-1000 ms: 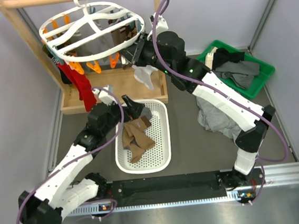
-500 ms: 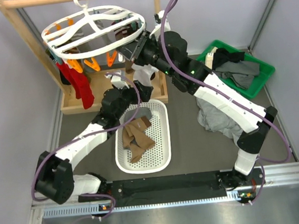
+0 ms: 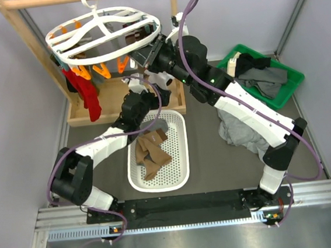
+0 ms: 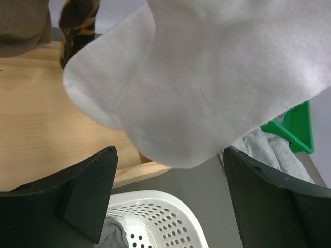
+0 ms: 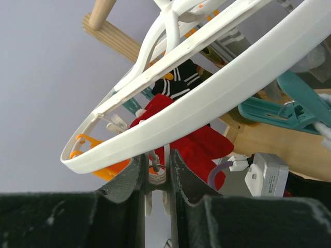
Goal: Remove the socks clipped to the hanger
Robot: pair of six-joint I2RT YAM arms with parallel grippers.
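The left wrist camera shows you what the top view hides. The toe end of the pale grey-white sock (image 4: 207,77) hangs down between the fingers of the left gripper (image 4: 169,152), which stand wide apart, above the white perforated plastic basket (image 4: 160,219). In the right wrist camera you see the right gripper (image 5: 156,175) pinched on a small white piece under the rim of the white plastic oval hanger (image 5: 207,103). The red sock (image 5: 196,147) hangs just behind it.
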